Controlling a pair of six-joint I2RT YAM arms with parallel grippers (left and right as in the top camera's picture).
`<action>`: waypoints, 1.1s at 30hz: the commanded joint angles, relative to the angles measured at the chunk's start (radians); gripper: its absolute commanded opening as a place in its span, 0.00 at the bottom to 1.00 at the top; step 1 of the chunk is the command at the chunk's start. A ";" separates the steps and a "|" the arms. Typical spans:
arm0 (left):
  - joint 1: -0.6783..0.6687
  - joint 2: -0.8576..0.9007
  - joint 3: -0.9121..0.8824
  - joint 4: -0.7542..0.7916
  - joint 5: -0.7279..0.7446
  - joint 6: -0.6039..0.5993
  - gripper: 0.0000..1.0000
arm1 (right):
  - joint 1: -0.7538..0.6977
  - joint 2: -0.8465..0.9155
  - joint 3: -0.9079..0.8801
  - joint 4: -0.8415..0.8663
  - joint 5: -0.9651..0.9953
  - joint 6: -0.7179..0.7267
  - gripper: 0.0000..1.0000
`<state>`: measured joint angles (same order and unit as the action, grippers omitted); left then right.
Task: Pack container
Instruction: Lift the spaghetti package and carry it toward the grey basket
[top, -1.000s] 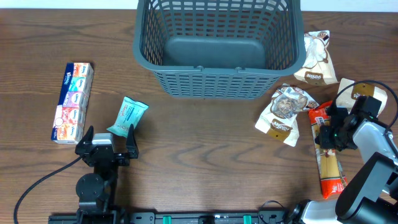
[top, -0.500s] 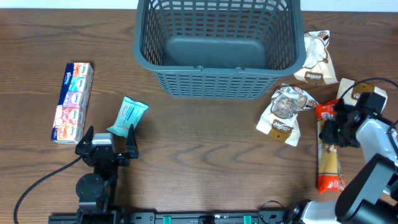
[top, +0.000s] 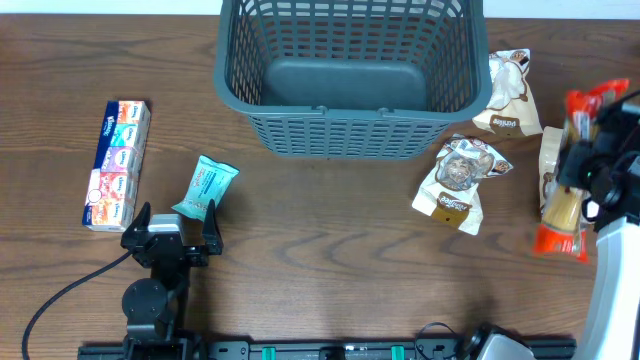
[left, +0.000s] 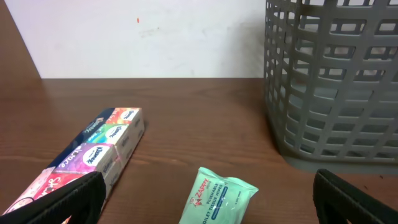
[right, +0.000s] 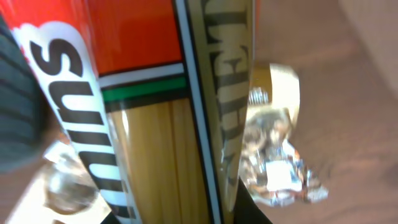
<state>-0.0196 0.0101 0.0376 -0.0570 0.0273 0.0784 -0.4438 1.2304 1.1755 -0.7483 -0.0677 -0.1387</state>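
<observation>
Container (top: 350, 132): upper centre of frame, empty; nothing packed yet. Right end effector (top: 588, 165), right edge: clamped on spaghetti pack (top: 563, 205). Left end effector (top: 174, 216), lower left: jaws wide, holding nothing. Outstanding on desk (top: 330, 230): wipes pack (top: 205, 187), tissue strip (top: 117, 163), snack pouches (top: 460, 182).

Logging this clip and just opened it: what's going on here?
The right fingers are shut on a spaghetti pack, held up to the right of the container, which is empty. The left fingers rest open by a teal wipes pack. Three snack packs and a tissue strip lie outside it.
</observation>
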 joint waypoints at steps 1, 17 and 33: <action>0.002 -0.007 -0.032 -0.012 0.017 -0.005 0.99 | 0.055 -0.035 0.145 0.004 -0.043 0.029 0.01; 0.002 -0.007 -0.032 -0.012 0.017 -0.005 0.99 | 0.443 0.224 0.801 -0.003 -0.197 -0.116 0.01; 0.002 -0.007 -0.032 -0.012 0.017 -0.005 0.99 | 0.790 0.418 0.906 -0.050 -0.169 -0.444 0.01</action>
<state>-0.0196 0.0101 0.0376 -0.0566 0.0273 0.0784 0.3363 1.6436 2.0270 -0.8047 -0.2581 -0.5205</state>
